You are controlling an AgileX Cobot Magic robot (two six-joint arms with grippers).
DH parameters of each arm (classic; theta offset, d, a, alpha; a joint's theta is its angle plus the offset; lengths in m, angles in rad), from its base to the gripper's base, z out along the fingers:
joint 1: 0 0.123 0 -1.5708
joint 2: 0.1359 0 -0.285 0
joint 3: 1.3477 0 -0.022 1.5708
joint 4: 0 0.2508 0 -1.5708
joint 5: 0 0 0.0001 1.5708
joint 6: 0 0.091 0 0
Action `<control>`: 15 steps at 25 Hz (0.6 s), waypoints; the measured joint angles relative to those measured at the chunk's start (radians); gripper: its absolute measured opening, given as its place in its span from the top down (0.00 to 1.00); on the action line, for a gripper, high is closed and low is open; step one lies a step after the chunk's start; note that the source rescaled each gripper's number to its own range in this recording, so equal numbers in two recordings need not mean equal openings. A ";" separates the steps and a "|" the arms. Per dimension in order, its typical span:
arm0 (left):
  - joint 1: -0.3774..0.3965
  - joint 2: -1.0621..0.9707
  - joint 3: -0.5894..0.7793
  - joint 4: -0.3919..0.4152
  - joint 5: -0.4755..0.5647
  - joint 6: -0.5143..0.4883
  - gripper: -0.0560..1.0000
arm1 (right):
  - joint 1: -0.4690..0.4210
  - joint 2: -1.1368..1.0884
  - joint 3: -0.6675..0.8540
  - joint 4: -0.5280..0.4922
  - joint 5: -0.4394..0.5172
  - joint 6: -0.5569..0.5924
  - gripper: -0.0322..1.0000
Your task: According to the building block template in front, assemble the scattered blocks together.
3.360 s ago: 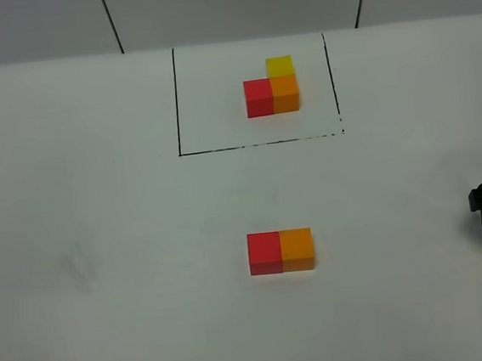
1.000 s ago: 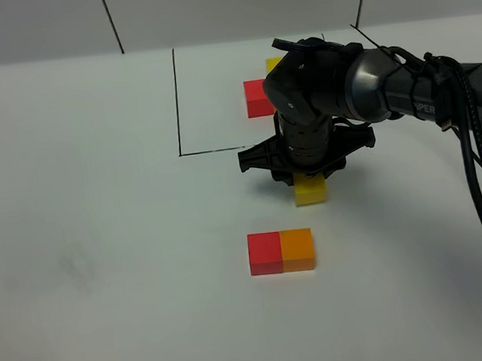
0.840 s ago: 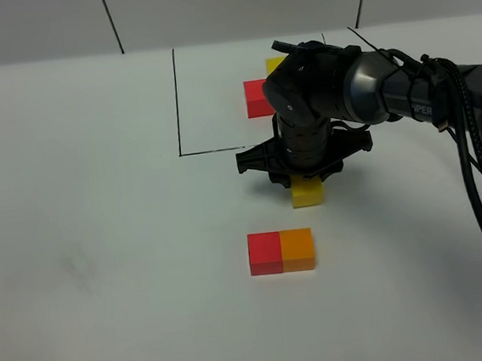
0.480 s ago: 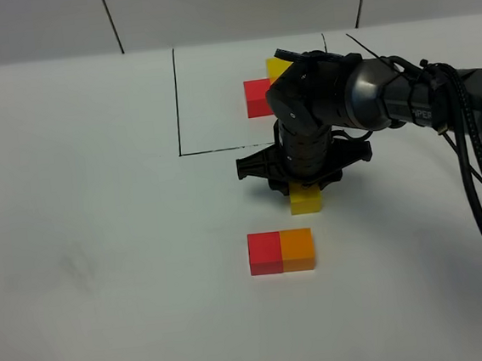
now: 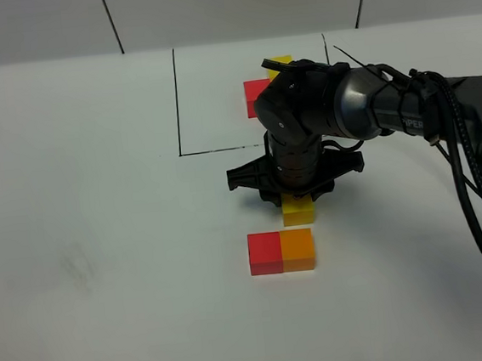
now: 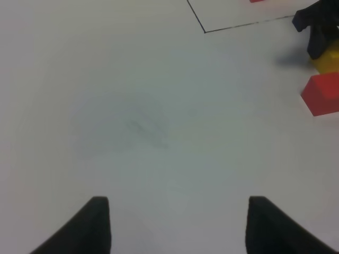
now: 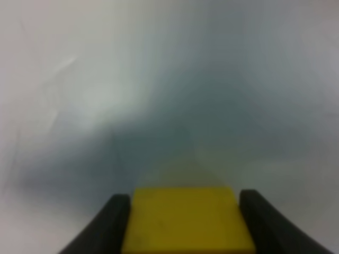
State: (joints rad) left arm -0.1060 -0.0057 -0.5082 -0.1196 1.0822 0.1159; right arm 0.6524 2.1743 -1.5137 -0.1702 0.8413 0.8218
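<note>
We see the white bench [image 5: 102,245], then the right arm [image 5: 362,105] reaching in. Its end effector [image 5: 298,202] is clamped on the yellow block [image 5: 298,210], just behind the orange block [image 5: 297,249], which touches the red block [image 5: 265,252]. The building block template [image 5: 258,93] sits farther back, partly hidden. The left end effector [image 6: 177,225] is spread apart over bare bench.
</note>
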 joint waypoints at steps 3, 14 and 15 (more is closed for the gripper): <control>0.000 0.000 0.000 0.000 0.000 0.000 0.72 | 0.000 0.000 0.000 0.007 0.011 0.013 0.97; 0.000 0.000 0.000 0.000 0.000 0.000 0.72 | 0.018 -0.011 0.042 -0.001 -0.013 0.045 0.97; 0.000 0.000 0.000 0.000 0.000 0.000 0.72 | 0.018 -0.012 0.047 0.000 -0.018 0.045 0.97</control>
State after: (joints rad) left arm -0.1060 -0.0057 -0.5082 -0.1196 1.0822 0.1159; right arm 0.6709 2.1621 -1.4665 -0.1698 0.8234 0.8670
